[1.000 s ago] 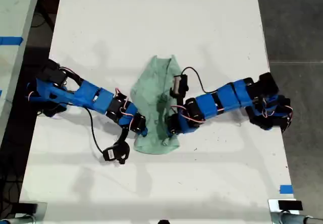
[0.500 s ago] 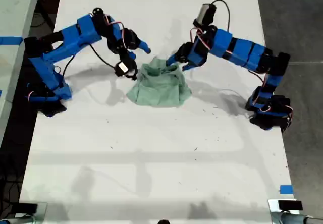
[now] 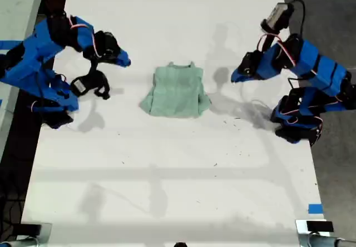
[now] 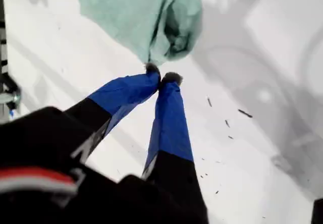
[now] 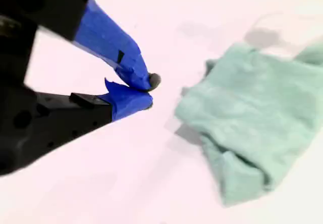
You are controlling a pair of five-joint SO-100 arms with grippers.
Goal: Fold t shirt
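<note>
In the exterior view, the t shirt (image 3: pixel 177 91) lies folded into a compact bundle on the white table (image 3: pixel 167 191), between the two arms. The first gripper (image 3: pixel 233 78) is raised on the exterior view's right and the second gripper (image 3: pixel 127 62) on its left, both apart from the cloth. In the first wrist view, the first gripper (image 4: pixel 161 76) has its tips pressed together and holds nothing, and the t shirt (image 4: pixel 141 12) is just beyond them. In the second wrist view, the second gripper (image 5: pixel 149 90) is almost closed and empty, and the t shirt (image 5: pixel 257 113) lies near it.

The t shirt (image 3: pixel 176 90) is soft, wrinkled matt cloth on a smooth white table (image 3: pixel 167 174).
</note>
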